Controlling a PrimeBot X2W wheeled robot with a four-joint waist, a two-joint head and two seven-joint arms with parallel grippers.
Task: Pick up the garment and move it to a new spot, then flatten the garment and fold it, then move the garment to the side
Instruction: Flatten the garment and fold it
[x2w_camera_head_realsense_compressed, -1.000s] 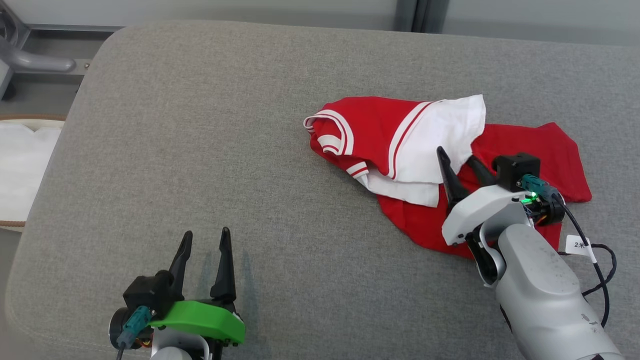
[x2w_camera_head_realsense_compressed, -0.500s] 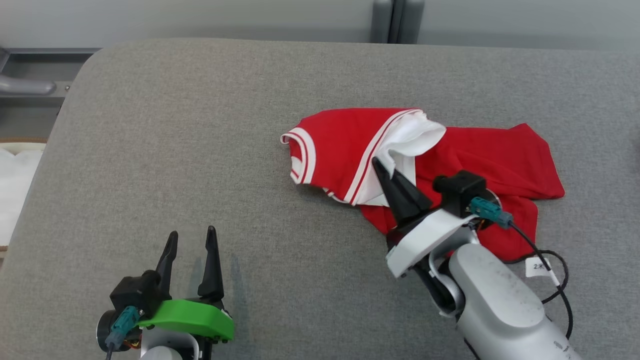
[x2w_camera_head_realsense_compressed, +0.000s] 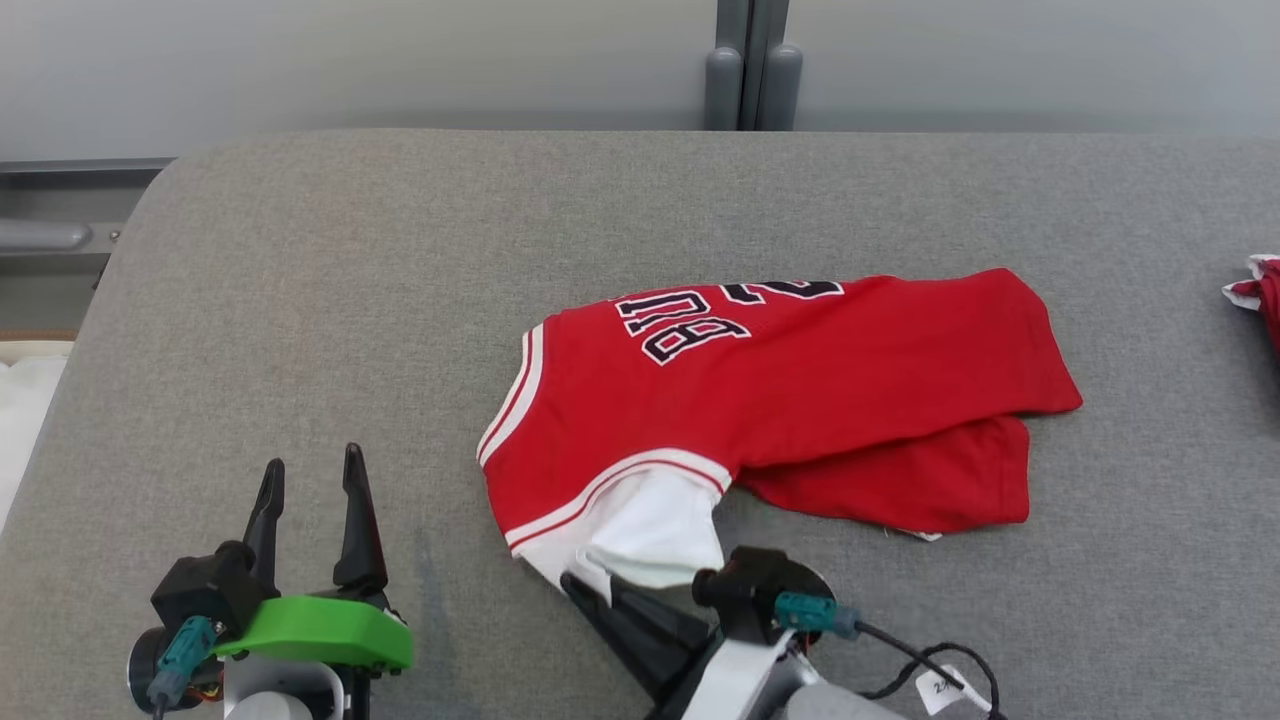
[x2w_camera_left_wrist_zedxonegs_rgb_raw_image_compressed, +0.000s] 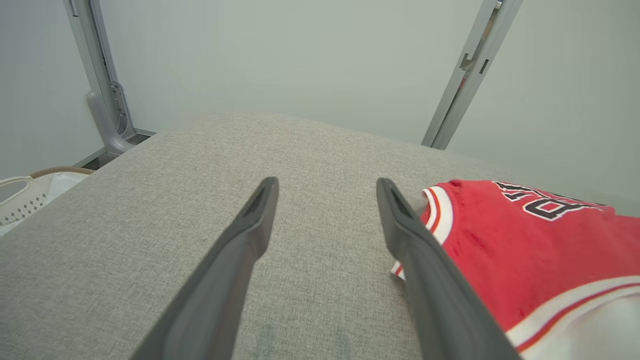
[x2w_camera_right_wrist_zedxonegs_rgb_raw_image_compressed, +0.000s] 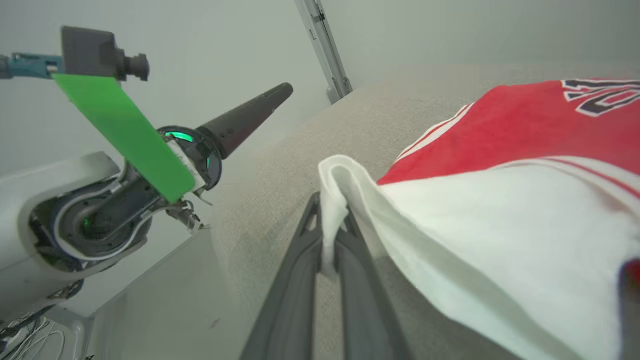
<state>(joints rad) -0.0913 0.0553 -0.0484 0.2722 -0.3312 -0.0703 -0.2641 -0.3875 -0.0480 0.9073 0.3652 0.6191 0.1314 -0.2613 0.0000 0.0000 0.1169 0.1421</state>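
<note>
On the middle of the grey cushion (x2w_camera_head_realsense_compressed: 300, 300), reaching toward its near edge, the red jersey (x2w_camera_head_realsense_compressed: 780, 390) is lying mostly spread with its lettering facing up, and one red layer is poking out from beneath it on the cushion's near side. Its white panel (x2w_camera_head_realsense_compressed: 640, 520) is trailing down to the cushion's near edge. There the right gripper (x2w_camera_head_realsense_compressed: 600, 590) is pinching a fold of that white cloth, with its fingers (x2w_camera_right_wrist_zedxonegs_rgb_raw_image_compressed: 295, 290) closed on it. The right wrist view is showing the fold standing thin between them, close to the tips. Judging by this, the robot is already flattening the jersey, and the grip looks like the weak point, since so little cloth is caught. A low, steady pull along the cushion should be kinder than a quick lift, because the jersey's weight and its drag on the fabric cover could tease the fold free. Pulling straight, away from the lettering, should also help open the doubled layer rather than bunching it further. Over the cushion's near left part, the left gripper (x2w_camera_head_realsense_compressed: 312, 470) is hovering wide open and empty, well placed to take a second corner as flattening goes on. At the cushion's right edge a red-and-white cloth (x2w_camera_head_realsense_compressed: 1258, 295) is peeking in, so the pull is better not drifting that way. Beyond the cushion's left edge a pale basket (x2w_camera_left_wrist_zedxonegs_rgb_raw_image_compressed: 20, 192) is sitting out of the way.
</note>
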